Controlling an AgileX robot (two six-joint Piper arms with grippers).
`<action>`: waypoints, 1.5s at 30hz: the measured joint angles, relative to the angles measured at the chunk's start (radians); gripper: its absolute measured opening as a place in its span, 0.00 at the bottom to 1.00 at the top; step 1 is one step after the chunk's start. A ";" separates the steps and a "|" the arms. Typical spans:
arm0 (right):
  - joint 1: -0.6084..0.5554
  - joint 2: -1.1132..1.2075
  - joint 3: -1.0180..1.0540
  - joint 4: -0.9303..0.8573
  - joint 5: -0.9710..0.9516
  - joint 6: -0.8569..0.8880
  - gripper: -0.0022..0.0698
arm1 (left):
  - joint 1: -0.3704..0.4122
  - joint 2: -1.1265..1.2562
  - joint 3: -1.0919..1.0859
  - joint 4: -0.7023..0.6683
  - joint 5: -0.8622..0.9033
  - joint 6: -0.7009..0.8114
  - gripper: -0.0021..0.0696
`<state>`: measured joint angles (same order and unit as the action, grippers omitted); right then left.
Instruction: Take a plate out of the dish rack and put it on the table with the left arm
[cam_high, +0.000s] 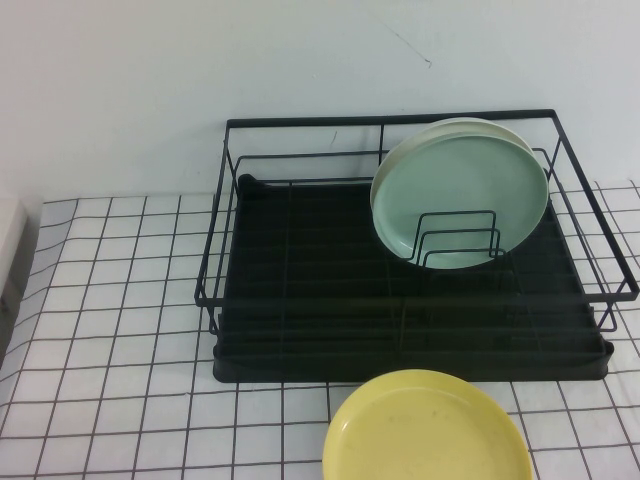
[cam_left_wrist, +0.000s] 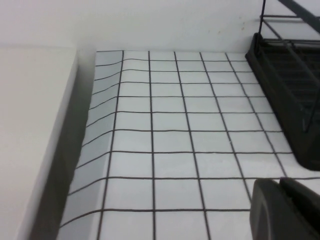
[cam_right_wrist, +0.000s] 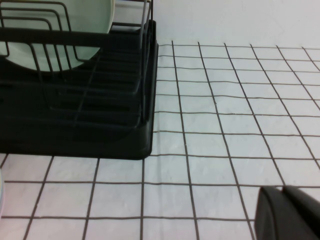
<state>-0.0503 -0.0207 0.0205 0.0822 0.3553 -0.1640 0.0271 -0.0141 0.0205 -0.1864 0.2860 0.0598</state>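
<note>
**A:** Biggest worry from here?

**B:** Dragging the large black wire dish rack (cam_high: 300, 330) across the white grid-patterned cloth table (cam_high: 120, 300). Likely if the round pale mint-green plate (cam_high: 460, 190) gets pulled sideways rather than lifted clear of the small upright wire dividers (cam_high: 460, 238) fencing its lower edge.

**A:** And where is that plate?

**B:** Standing on edge in the rack's far right part, leaning back. Just behind it is a cream-white plate (cam_high: 470, 122), showing only a sliver of rim. Cannot tell whether touching. Could end up pinching both rims at once, or toppling the rear one.

**A:** State of the tool?

**B:** Left gripper (cam_left_wrist: 282, 207): closed on nothing, low over bare cloth off the rack's left side, well apart from the plate. Needs opening first, or would only shove the rim. Also needs a long reach across the rack, over its top rail, so may well snag there.

**A:** Anything else around?

**B:** A flat round yellow plate (cam_high: 425, 430) on the cloth, just beside the rack's near edge and right of centre. Would risk a clash if the mint plate is set down there, so better to use the free cloth on the rack's left. A pale block (cam_high: 8, 250) at the table's left edge. Right gripper (cam_right_wrist: 285, 210): low over cloth off the rack's right side; closed on nothing. Probably not in the way.
</note>
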 joint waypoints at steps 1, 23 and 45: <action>0.000 0.000 0.000 0.000 0.000 0.000 0.03 | 0.000 0.000 0.000 -0.024 -0.005 0.000 0.02; 0.000 0.000 0.000 0.000 0.000 0.000 0.03 | 0.000 0.000 0.002 -0.688 -0.119 0.033 0.02; 0.000 0.000 0.000 0.000 0.000 0.000 0.03 | 0.000 0.804 -0.611 -0.773 0.475 0.702 0.02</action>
<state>-0.0503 -0.0207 0.0205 0.0822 0.3553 -0.1640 0.0271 0.7897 -0.5907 -0.9594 0.7612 0.7615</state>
